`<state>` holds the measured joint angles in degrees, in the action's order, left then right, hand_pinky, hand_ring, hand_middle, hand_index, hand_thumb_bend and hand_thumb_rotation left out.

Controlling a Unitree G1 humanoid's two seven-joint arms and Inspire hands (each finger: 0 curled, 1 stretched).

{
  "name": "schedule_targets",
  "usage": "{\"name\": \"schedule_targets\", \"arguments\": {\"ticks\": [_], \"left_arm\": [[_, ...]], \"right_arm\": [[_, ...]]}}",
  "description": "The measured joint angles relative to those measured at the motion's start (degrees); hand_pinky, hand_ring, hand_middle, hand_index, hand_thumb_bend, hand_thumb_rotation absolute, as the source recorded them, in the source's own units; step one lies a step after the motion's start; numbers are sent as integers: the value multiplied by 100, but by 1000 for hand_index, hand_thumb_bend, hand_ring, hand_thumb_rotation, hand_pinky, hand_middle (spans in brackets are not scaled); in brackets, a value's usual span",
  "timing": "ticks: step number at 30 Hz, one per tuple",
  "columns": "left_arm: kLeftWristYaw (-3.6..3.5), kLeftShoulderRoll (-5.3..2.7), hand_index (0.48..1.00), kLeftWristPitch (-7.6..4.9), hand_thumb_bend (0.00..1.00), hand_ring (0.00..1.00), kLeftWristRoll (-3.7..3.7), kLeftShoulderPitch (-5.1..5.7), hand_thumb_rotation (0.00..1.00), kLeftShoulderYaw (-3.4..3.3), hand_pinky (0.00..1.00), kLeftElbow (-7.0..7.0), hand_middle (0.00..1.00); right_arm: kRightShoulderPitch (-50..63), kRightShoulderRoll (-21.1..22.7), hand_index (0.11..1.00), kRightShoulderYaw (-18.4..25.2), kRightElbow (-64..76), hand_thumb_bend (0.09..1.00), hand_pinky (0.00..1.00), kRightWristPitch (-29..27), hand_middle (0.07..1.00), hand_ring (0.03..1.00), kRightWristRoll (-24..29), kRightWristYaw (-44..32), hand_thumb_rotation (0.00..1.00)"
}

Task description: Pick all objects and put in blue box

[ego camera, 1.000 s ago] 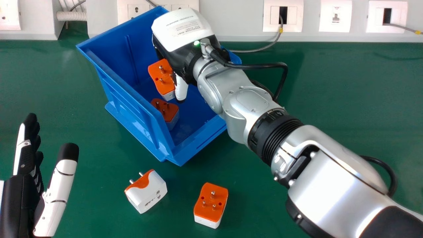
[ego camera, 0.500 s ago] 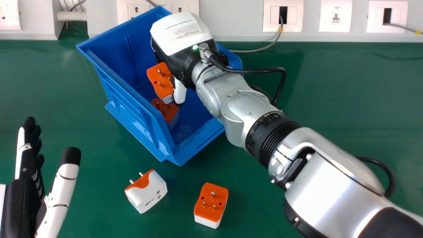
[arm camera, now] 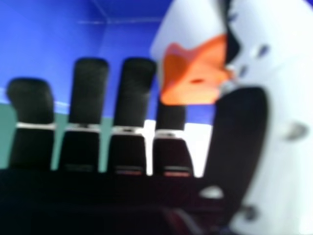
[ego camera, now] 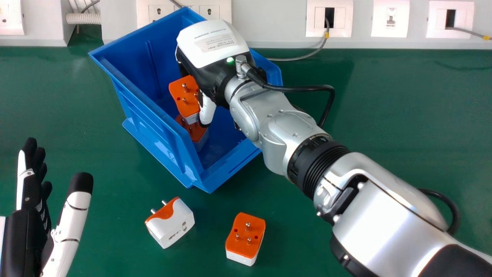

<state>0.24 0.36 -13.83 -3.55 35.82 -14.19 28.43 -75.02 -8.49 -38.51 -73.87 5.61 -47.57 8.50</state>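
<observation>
An orange-and-white plug (ego camera: 182,98) is held over another plug (ego camera: 199,132) in the upper-left blue box (ego camera: 146,121); lower centre, a sideways plug (ego camera: 173,227) and pins-up plug (ego camera: 243,246) are seen.

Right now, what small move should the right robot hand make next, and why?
I'd probably lower the right robot hand slightly before releasing. Its thumb holds the held plug within the blue box, where that plug partly hides the other boxed plug; the gap between them can't be judged.

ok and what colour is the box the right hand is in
The box is blue all over, inside and out; the head view shows it best.
</observation>
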Motion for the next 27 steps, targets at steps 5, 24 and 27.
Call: {"name": "schedule_targets", "arguments": {"ticks": [5,24,27], "left_arm": [[14,-1,1000,0,641,1000,-50,2,813,19,979,0,1000],[21,-1,1000,6,645,1000,-60,-7,815,35,980,3,1000],[21,0,1000,5,644,1000,-59,-11,815,34,980,3,1000]], "right_arm": [[0,18,710,-91,19,719,499,19,733,662,-37,-2,382],[6,41,788,-165,32,773,615,48,852,791,-27,3,456],[7,41,791,-159,42,768,616,56,854,793,-12,3,448]]}}
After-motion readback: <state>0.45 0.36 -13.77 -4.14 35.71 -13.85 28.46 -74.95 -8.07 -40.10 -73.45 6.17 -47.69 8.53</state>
